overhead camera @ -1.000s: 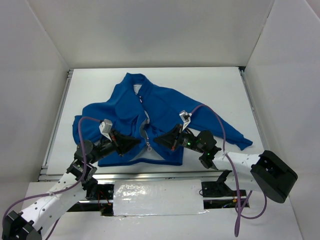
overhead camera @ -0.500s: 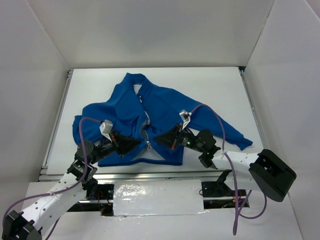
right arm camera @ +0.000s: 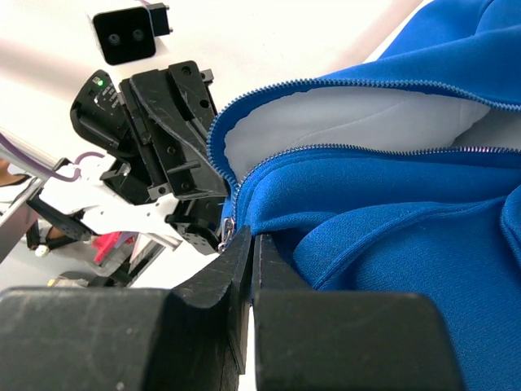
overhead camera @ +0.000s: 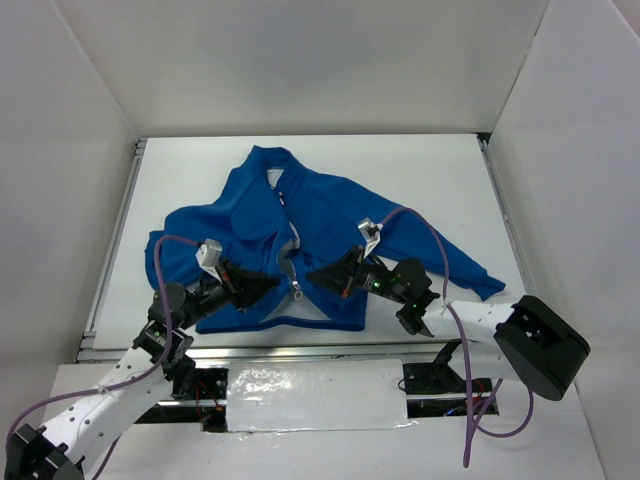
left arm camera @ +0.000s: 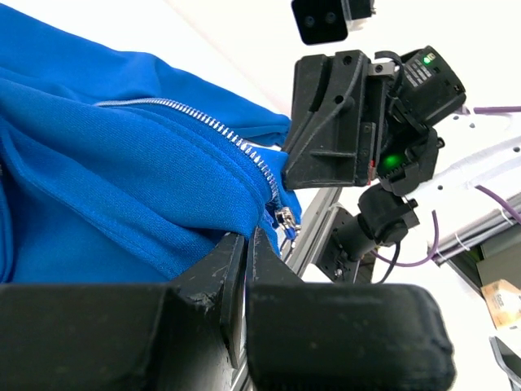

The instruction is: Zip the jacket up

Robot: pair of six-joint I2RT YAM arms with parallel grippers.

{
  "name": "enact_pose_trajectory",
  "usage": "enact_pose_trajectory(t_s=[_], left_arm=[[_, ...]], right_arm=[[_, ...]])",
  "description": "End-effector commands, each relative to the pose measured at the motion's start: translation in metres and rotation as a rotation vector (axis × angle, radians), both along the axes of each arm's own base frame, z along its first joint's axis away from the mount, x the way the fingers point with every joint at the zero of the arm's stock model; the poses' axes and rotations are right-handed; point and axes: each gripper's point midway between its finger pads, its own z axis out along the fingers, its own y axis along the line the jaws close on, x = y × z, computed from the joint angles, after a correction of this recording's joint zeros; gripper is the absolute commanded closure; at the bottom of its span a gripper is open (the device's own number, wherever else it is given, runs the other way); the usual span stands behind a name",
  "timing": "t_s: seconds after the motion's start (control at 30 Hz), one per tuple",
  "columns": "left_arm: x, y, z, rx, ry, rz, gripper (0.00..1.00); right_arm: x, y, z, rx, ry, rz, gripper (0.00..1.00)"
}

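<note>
Currently spread mid table: jacket. Pinched shut on its near hem, flanking zipper pull: left claw, right claw. Risk of fleece slipping, teeth misaligning, if tugged unevenly.

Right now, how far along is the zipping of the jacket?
Done: the left gripper and right gripper are shut on the jacket at its hem, beside the zipper pull. In hand: steadying that hem. Left: the zipper teeth stand apart, so all zipping remains.

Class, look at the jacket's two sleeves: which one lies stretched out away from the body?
The right-side sleeve: it runs out long to its cuff, whereas the left-side sleeve lies bunched against the jacket.
</note>
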Motion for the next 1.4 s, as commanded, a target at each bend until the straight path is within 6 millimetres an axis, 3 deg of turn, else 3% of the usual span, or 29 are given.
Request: enact_pose_trajectory(t_s=[0.0, 0.43, 1.37], left_arm=[[0.004, 0.004, 0.026, -0.033, -0.086, 0.035, 1.0], [0.003, 0.003, 0.031, -0.047, -0.101, 0.024, 1.0], [0.002, -0.001, 0.027, -0.047, -0.088, 0.002, 1.0]], right_arm=[[-0.003, -0.002, 0.027, 0.069, -0.078, 0.011, 1.0], [0.004, 0.002, 0.018, 0.05, -0.05, -0.001, 1.0], [0.013, 0.005, 0.019, 0.034, -0.056, -0.011, 1.0]])
